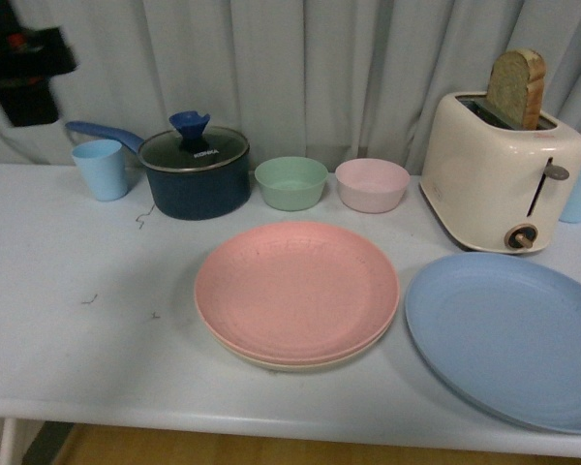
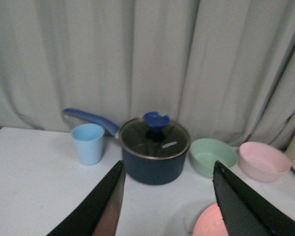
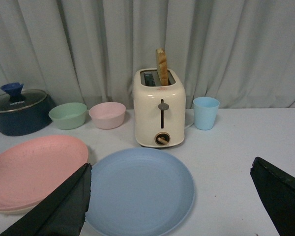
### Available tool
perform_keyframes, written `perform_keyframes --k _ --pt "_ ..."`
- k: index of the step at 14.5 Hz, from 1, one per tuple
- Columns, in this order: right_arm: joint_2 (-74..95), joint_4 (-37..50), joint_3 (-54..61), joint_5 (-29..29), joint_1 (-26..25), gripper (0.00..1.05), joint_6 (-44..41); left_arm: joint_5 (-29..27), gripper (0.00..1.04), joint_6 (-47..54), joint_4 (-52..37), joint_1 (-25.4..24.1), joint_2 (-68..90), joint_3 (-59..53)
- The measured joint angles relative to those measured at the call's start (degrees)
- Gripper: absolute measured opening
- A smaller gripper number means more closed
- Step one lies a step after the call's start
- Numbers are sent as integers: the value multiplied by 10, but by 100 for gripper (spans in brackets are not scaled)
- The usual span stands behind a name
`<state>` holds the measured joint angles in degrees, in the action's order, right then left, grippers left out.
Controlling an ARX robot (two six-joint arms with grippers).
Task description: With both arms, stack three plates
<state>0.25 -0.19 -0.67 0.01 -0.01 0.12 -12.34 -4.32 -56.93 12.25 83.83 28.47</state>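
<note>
White table (image 1: 68,349) bears toaster (image 1: 494,174) holding bread (image 1: 518,87), pink plate (image 1: 295,286) atop beige plate (image 1: 300,367).

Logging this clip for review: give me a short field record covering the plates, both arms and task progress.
stack: pink plate resting on beige plate
loose: blue plate, right of the stack, in front of the toaster
left arm: jaws open, empty
right arm: jaws open, empty
progress: two plates stacked, blue plate not yet added

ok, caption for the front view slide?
Pink plate stacked on beige plate; blue plate alone beside them, in front of the toaster.
</note>
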Motion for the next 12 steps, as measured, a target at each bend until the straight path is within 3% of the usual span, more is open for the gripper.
perform_keyframes --k 4,5,8,9,10,12 --pt "0 0 0 0 0 98 0 46 7 33 0 -42 -109 -128" --pt "0 0 0 0 0 98 0 52 2 34 5 -52 -138 -148" --pt "0 0 0 0 0 98 0 76 2 35 47 -75 -232 -207" --pt "0 0 0 0 0 98 0 95 2 35 11 -89 -237 -230" --pt "0 0 0 0 0 98 0 117 2 35 47 -122 -259 -252" --pt "0 0 0 0 0 98 0 123 2 35 93 -122 -336 -262"
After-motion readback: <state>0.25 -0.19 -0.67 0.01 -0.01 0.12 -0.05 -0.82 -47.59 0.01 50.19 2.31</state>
